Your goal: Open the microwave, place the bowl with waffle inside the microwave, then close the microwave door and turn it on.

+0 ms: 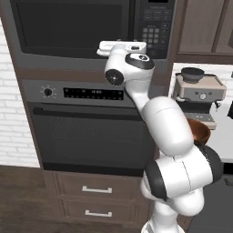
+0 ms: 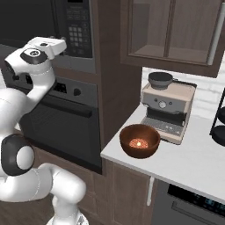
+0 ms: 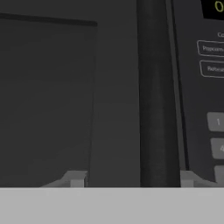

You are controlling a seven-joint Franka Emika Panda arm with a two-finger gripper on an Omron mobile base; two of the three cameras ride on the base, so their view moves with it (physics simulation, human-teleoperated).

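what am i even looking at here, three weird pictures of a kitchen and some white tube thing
The white tube thing is a robot arm in a computer-drawn kitchen. Two pictures come from cameras riding on its base, behind it to the left and to the right, so they show one scene from two sides. The third comes from a camera on its hand, looking along the end effector, whose two fingertips stand apart at the bottom.

The arm reaches up to the microwave, whose door is shut. In the hand view the fingertips straddle the dark vertical handle beside the keypad. Nothing is held.

Below is a wall oven. On the counter to the right sit a coffee machine and a brown bowl with a small orange waffle inside.
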